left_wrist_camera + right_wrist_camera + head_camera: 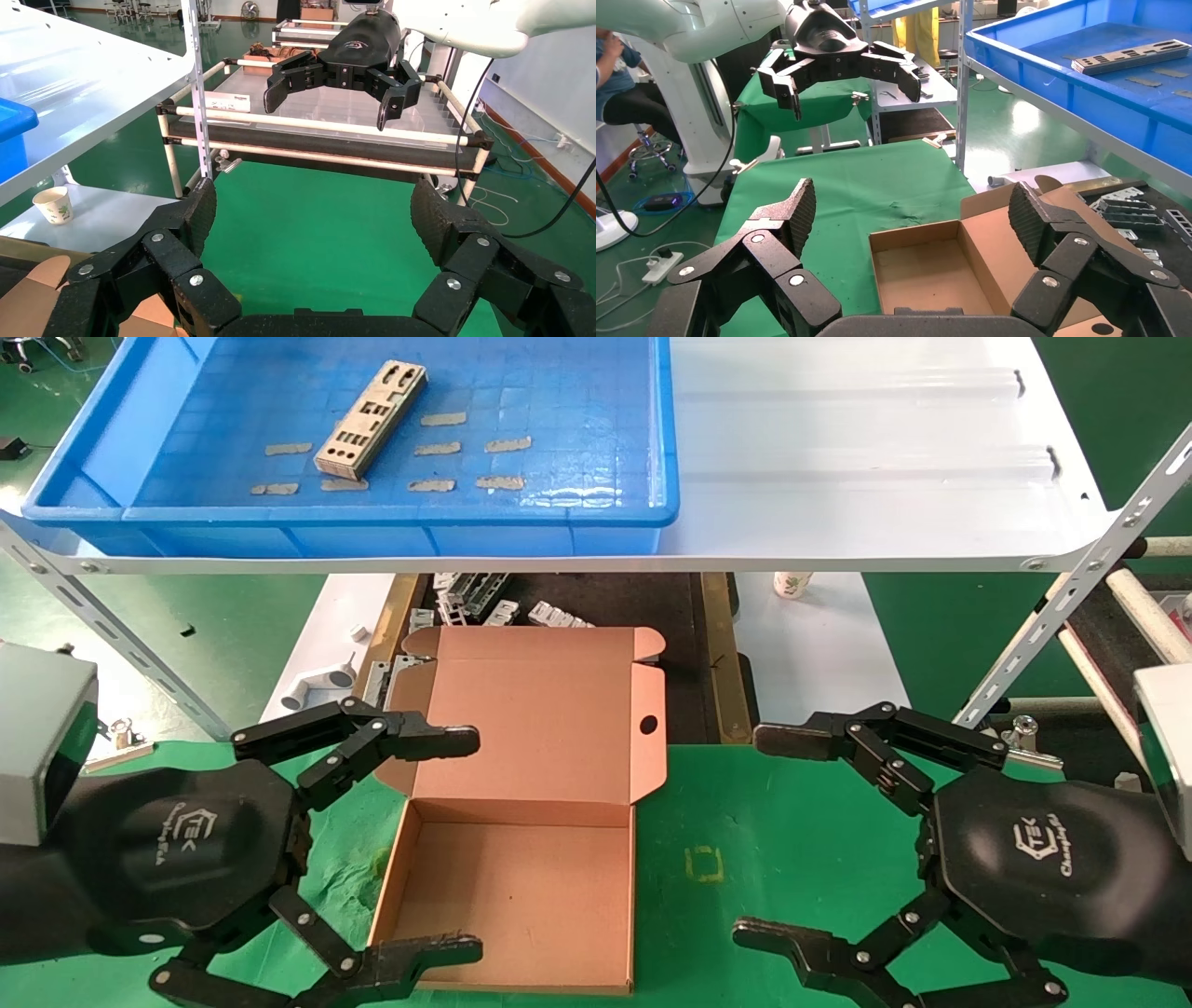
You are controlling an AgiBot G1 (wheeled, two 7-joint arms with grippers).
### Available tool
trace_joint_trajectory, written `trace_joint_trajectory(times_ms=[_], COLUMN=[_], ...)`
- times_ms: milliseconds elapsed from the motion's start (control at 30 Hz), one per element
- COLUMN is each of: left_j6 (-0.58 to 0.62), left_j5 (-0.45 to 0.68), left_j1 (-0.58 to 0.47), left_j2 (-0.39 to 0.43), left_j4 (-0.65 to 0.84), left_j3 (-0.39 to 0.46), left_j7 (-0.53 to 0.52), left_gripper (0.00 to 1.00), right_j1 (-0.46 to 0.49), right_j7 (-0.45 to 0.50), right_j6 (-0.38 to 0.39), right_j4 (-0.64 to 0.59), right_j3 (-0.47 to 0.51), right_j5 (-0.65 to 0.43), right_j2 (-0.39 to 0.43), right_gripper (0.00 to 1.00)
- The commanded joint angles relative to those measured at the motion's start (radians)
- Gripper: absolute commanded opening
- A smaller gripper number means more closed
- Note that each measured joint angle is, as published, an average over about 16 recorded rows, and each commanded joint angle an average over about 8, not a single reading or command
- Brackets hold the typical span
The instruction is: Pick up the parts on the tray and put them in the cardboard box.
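Observation:
One silver-grey punched plate (372, 418) lies slanted in the blue tray (372, 514) on the white shelf at the back left; it also shows in the right wrist view (1131, 56). The open cardboard box (521, 887) sits on the green mat in front of me, empty, lid folded back. It also shows in the right wrist view (933, 274). My left gripper (466, 845) is open and empty at the box's left side. My right gripper (768, 836) is open and empty to the right of the box, high over the mat.
The white sheet-metal shelf (838, 477) overhangs the space behind the box. Grey metal brackets (484, 603) lie on a dark surface below it. Slanted shelf struts (1071, 589) stand at the right and left. A paper cup (792, 584) stands behind.

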Motion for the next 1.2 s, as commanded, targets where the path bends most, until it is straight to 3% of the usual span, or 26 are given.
trace_joint_trajectory(times_ms=[33,433,500,700,767,1000,1200], left_j6=[0.0,0.0,0.0,0.0,-0.002,-0.056,-0.153], left_j5=[0.0,0.0,0.0,0.0,0.0,0.019,0.076], left_j1=[0.0,0.0,0.0,0.0,0.0,-0.027,-0.117], left_j2=[0.0,0.0,0.0,0.0,0.0,0.026,0.091], left_j4=[0.0,0.0,0.0,0.0,0.001,0.03,0.109], left_j3=[0.0,0.0,0.0,0.0,0.0,0.0,0.008], left_j7=[0.0,0.0,0.0,0.0,0.0,-0.008,-0.003], left_gripper=[1.0,1.0,1.0,1.0,1.0,1.0,1.0], right_j1=[0.0,0.0,0.0,0.0,0.0,0.0,0.0], right_j7=[0.0,0.0,0.0,0.0,0.0,0.0,0.0], right_j6=[0.0,0.0,0.0,0.0,0.0,0.0,0.0], right_j4=[0.0,0.0,0.0,0.0,0.0,0.0,0.0], right_j3=[0.0,0.0,0.0,0.0,0.0,0.0,0.0], right_j5=[0.0,0.0,0.0,0.0,0.0,0.0,0.0], right_j2=[0.0,0.0,0.0,0.0,0.0,0.0,0.0], right_gripper=[1.0,1.0,0.86,0.11,0.0,0.0,0.0])
